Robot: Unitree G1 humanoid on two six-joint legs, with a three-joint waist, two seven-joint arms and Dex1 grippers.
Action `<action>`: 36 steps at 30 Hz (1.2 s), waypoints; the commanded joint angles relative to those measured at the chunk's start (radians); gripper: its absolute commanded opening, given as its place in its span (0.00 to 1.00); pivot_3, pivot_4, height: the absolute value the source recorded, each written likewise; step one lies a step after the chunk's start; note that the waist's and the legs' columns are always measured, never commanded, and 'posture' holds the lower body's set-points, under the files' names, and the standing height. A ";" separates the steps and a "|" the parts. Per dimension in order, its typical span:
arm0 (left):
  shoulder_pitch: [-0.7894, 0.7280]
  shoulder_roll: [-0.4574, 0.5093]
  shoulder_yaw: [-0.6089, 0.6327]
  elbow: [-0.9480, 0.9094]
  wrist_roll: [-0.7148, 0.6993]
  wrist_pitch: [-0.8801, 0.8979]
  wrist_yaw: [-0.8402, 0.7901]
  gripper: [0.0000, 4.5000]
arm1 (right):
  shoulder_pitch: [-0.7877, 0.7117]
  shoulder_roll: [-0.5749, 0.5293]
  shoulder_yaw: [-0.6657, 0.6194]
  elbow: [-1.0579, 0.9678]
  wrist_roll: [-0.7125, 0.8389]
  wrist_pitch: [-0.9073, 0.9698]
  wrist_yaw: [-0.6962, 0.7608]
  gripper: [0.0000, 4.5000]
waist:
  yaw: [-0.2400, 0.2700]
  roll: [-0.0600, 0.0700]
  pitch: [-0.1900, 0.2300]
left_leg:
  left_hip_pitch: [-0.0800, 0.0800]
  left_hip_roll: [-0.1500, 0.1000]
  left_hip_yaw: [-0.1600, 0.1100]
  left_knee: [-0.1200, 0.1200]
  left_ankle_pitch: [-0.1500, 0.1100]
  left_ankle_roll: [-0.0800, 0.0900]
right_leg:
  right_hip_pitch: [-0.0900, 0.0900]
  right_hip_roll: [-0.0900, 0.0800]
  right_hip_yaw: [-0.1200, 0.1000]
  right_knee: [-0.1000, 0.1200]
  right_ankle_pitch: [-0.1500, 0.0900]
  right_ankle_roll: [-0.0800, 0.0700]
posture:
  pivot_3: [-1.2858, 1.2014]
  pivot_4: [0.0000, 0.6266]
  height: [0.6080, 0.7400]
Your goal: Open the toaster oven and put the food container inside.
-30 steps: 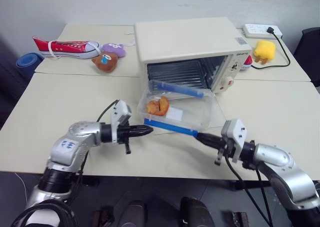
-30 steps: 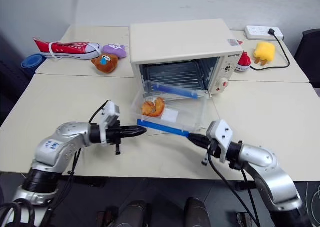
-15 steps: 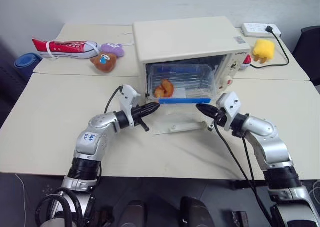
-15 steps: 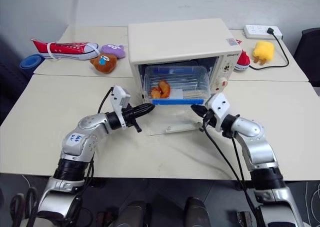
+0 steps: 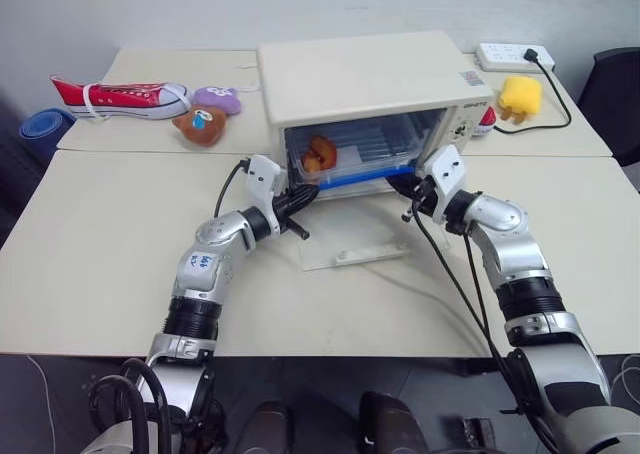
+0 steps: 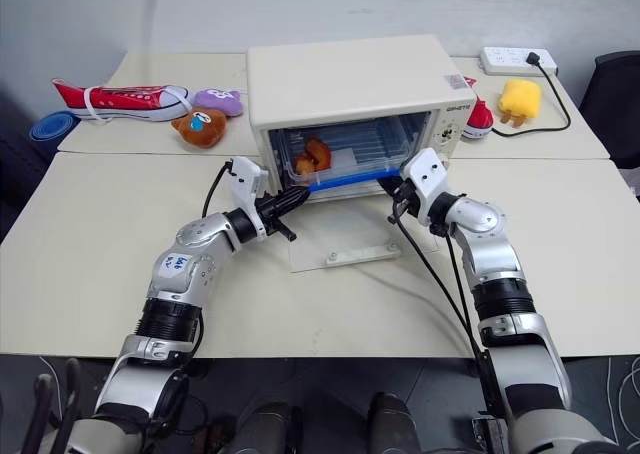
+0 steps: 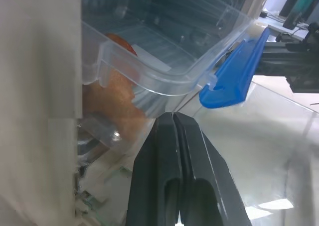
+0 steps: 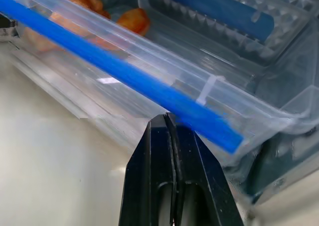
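Head views (left/right eye):
- Toaster oven (image 5: 370, 79): cream box, far centre of tabletop (image 5: 90, 244); door dropped flat toward the near side, glass lying on the tabletop, bar handle (image 5: 371, 255) at its near edge. Knob panel on its right side.
- Food container (image 5: 360, 154): clear box, blue clip strip along its near long side; sits in the oven mouth, near edge about level w/ the opening. Orange-brown food at its left end.
- Left end effector (image 5: 300, 196): fingers pressed together, gripping nothing; tip at container's near-left corner. Contact: cannot tell.
- Right end effector (image 5: 398, 181): fingers pressed together, empty; tip at container's near-right corner.
- Misc., far left: red sneaker (image 5: 110, 96), purple plush (image 5: 217, 98), brown plush (image 5: 200, 124), blue item (image 5: 40, 129) off the tabletop edge.
- Misc., far right: power strip (image 5: 508, 56) w/ black cable, yellow toy (image 5: 519, 97), 1 red-white item (image 5: 487, 121) just beside the oven's right wall.

Left wrist view:
- 2 black fingers (image 7: 162, 171) closed flat on each other, pointing at the container's clear corner; blue clip end (image 7: 234, 71) just past the tips. Food visible through the plastic. Oven's cream frame alongside.

Right wrist view:
- 2 black fingers (image 8: 159, 171) closed, tips right under the blue strip (image 8: 124, 76) of the container's near side. Food pieces at the box's other end; 2nd blue strip on the far side.
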 commanded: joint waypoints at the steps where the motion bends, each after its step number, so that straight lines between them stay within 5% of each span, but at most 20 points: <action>1: 0.066 0.083 0.037 -0.148 -0.061 0.086 -0.066 0.01 | 0.064 -0.093 -0.033 -0.156 0.047 0.090 0.086 0.00 | 0.000 0.000 0.000 | 0.000 0.000 0.000 0.000 0.000 0.000 | 0.000 0.000 0.000 0.001 0.000 0.000 | 0.52 0.24 1.00; 4: 0.131 0.167 0.089 -0.246 -0.132 0.180 -0.109 0.01 | 0.127 -0.165 -0.092 -0.251 0.082 0.159 0.090 0.00 | 0.001 0.000 0.000 | 0.000 0.001 0.000 0.000 0.000 0.000 | -0.001 0.000 0.000 0.000 0.000 0.000 | 0.52 0.24 1.00; 7: 0.210 0.264 0.161 -0.332 -0.224 0.238 -0.197 0.14 | 0.196 -0.244 -0.142 -0.281 0.115 0.171 0.145 0.00 | 0.003 0.001 0.000 | -0.001 0.001 0.000 0.001 0.000 0.000 | 0.000 0.000 0.000 0.001 0.000 0.000 | 0.52 0.24 1.00; 13: 0.422 0.461 0.293 -0.360 -0.259 -0.026 -0.551 0.53 | 0.217 -0.336 -0.141 0.059 0.064 -0.105 0.316 0.00 | 0.001 0.001 0.001 | 0.000 0.001 0.002 0.000 -0.001 0.000 | 0.000 0.000 0.001 -0.001 0.000 0.000 | 0.52 0.24 1.00; 20: 0.424 0.522 0.272 -0.363 -0.301 -0.064 -0.699 0.99 | 0.133 -0.263 -0.095 0.312 0.049 -0.285 0.469 0.00 | -0.001 0.006 0.003 | 0.002 0.002 0.002 0.000 -0.001 0.000 | 0.001 0.000 0.002 -0.001 0.000 0.000 | 0.52 0.24 1.00; 29: 0.393 0.434 0.279 -0.398 -0.369 0.006 -0.567 0.99 | 0.141 -0.178 -0.202 0.108 0.237 -0.142 0.461 0.00 | -0.001 0.010 0.006 | 0.001 0.003 0.002 0.001 -0.001 0.000 | 0.001 0.001 0.001 0.000 0.000 0.000 | 0.52 0.24 1.00; 36: 0.337 0.281 0.343 -0.377 -0.421 0.046 -0.295 0.99 | 0.072 -0.106 -0.290 -0.106 0.425 0.162 0.291 0.00 | 0.002 0.010 0.006 | 0.001 0.004 0.001 0.002 -0.001 -0.001 | 0.001 0.002 0.001 0.001 0.000 0.000 | 0.52 0.24 1.00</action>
